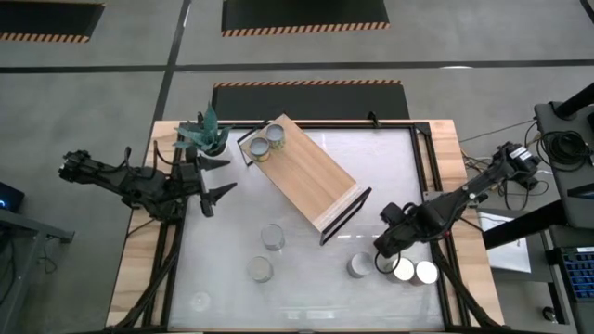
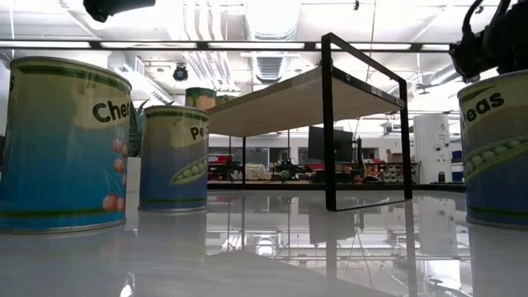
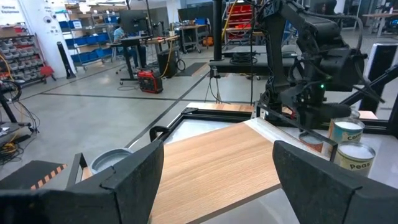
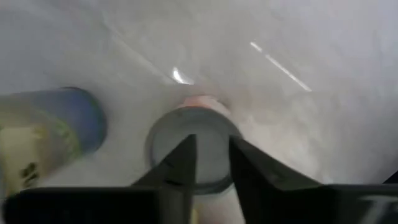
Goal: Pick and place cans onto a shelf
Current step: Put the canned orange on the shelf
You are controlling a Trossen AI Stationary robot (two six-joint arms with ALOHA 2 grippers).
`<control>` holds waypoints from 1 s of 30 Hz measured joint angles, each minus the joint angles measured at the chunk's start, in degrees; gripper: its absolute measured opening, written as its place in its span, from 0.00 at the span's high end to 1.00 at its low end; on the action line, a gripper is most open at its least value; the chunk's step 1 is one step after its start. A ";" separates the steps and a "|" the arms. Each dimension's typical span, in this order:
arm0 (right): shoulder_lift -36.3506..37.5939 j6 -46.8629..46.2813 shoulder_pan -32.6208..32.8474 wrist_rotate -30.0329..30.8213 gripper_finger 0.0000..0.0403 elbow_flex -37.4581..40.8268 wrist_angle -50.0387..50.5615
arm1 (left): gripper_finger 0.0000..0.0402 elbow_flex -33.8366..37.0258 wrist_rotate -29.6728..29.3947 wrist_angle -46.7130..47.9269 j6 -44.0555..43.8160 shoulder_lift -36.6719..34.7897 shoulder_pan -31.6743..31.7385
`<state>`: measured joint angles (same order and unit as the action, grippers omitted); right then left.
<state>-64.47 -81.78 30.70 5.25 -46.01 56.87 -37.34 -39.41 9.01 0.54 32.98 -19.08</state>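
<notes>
My right end effector (image 1: pixel 384 257) hovers directly over a can (image 4: pixel 189 149), fingers barely parted, grasping nothing. I'd open wider, straddle its rim squarely, then descend.

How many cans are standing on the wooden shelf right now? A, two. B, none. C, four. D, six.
A: in the high view just two cans stand side by side at one end of the shelf, nearest the plant; the other cans are down on the table.
</notes>
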 joint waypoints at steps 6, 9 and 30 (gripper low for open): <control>0.63 -2.86 -0.11 -1.65 0.46 -1.65 0.21 | 0.30 0.00 -0.01 -0.02 0.00 0.26 0.00; -0.44 -3.32 -0.11 -3.34 0.31 -1.66 0.56 | 0.30 0.00 -0.01 -0.02 0.16 0.33 -0.01; -8.37 -3.00 -0.11 -5.26 0.09 -1.60 -1.32 | 0.30 0.00 -0.03 -0.02 0.22 0.45 0.00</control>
<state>-72.83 -84.78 30.59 -0.01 -47.62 55.54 -37.34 -39.44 8.99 0.75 33.43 -19.08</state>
